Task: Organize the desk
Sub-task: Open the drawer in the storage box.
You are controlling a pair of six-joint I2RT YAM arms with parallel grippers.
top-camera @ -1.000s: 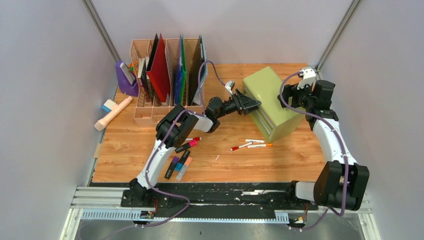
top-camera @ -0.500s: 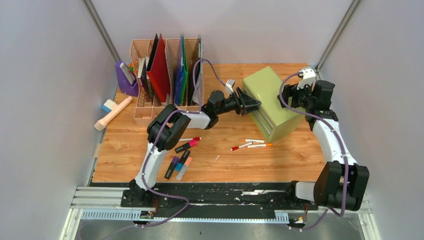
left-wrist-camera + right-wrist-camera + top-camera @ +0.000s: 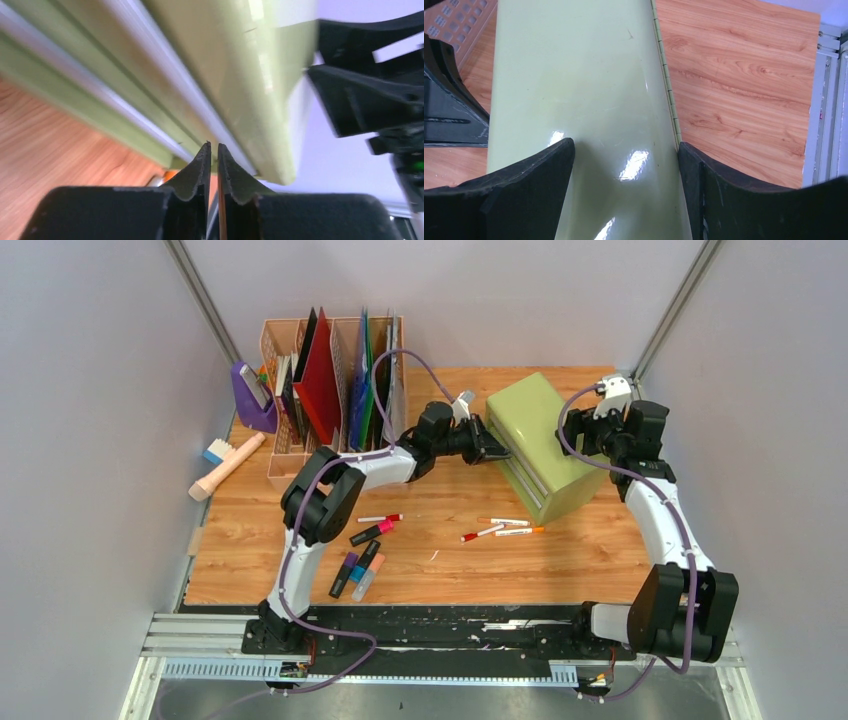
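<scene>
From above, my left hand (image 3: 490, 447) is still at the front left corner of the green drawer cabinet (image 3: 540, 425). Its fingers, spread a second ago, are now pinched shut. I judge I am trying for a drawer edge, to open it for the loose pens, and nothing looks put away yet. The cabinet stands at the back right of the table (image 3: 600, 550), and my right hand (image 3: 578, 430) sits over its far right corner as before, fingers wide. Red and orange pens (image 3: 500, 530) lie just in front of the cabinet, a cluster of markers (image 3: 360, 565) lies nearer my left base, and a file rack (image 3: 285, 465) stands close behind my left arm, crowding the elbow. In my left wrist view the fingertips meet with only a slit between them, right at a drawer ledge. I see nothing caught there, so the pinch may have missed. In my right wrist view the fingers stand wide apart over the cabinet's glossy top, one at the hinged edge, and I cannot tell whether they press on it.
</scene>
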